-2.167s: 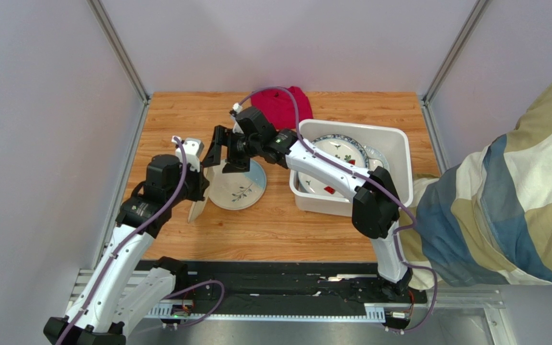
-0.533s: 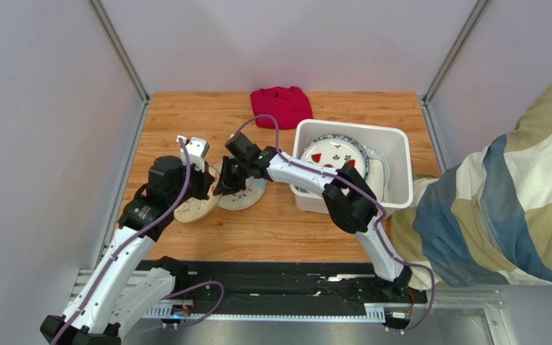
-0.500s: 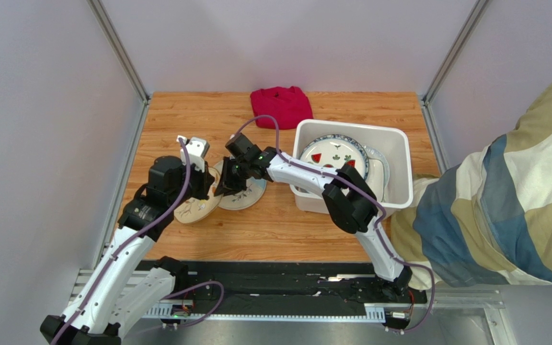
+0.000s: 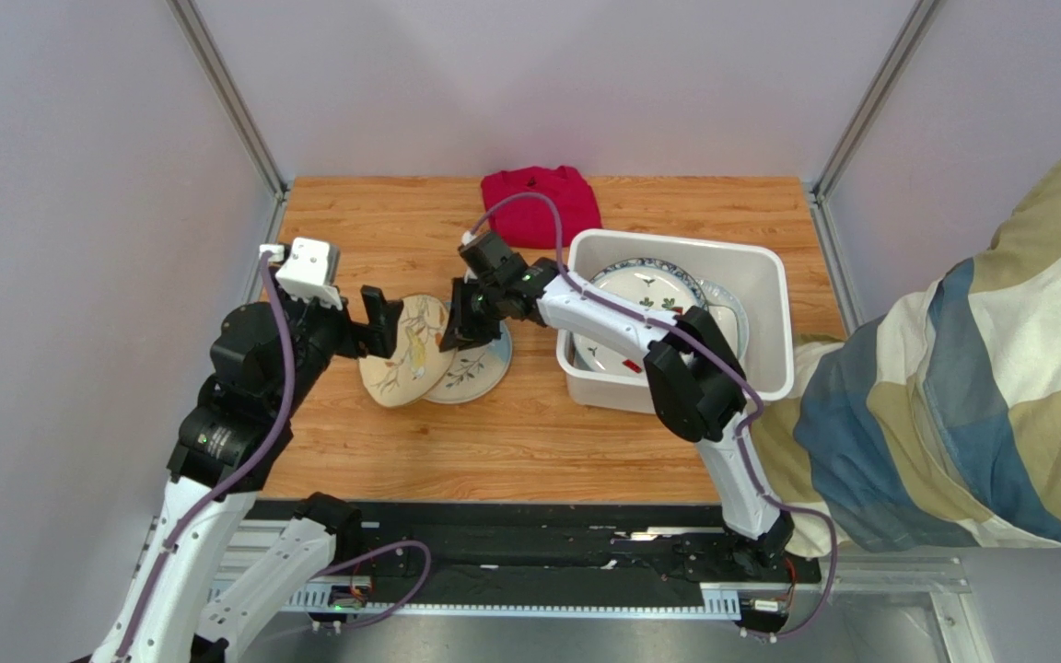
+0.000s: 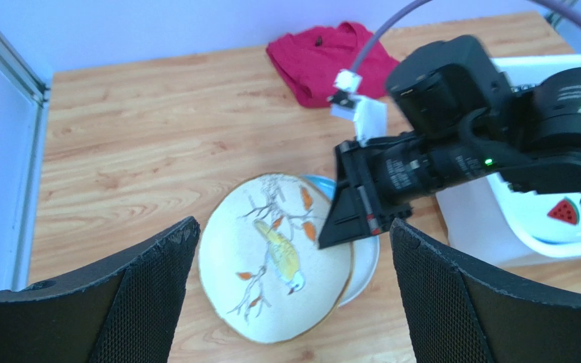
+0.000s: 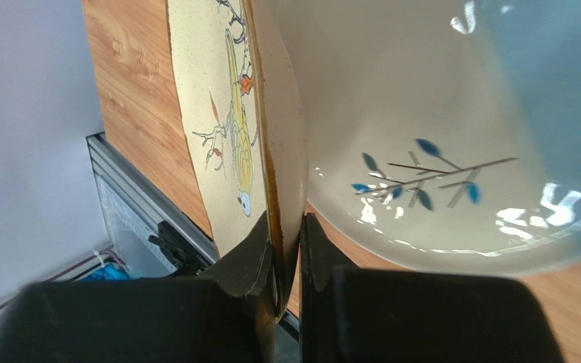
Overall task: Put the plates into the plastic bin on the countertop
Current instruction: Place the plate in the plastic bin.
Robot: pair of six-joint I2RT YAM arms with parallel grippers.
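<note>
Overhead, the handover is complete. Half a second earlier the left gripper (image 4: 373,329) was clamped on the bird plate (image 4: 405,352), low over the countertop (image 4: 356,228). It now stands spread wide and drawn back to the left, clear of the plate. The right gripper (image 4: 462,329) has closed on the plate's right rim. The bird plate overlaps the left edge of the leaf-sprig plate (image 4: 484,370). Both plates remain outside the plastic bin (image 4: 769,297), which already holds a stack of plates (image 4: 650,293). The red cloth (image 4: 539,200) lies at the far edge.

Left wrist view: both fingers (image 5: 142,302) frame the picture well apart, with nothing between them. The bird plate sits below, and the other arm's jaws bite its right edge.

Right wrist view: the two fingers (image 6: 259,257) are pressed onto the bird plate's rim, one on each face. The plate appears edge-on, tilted against the leaf-sprig plate behind it.

Judgement: control of the bird plate has passed to the right arm, which is nearer the bin. The next step is to lift it and carry it right. The rim pinch is narrow, so the plate could swing or slip.
</note>
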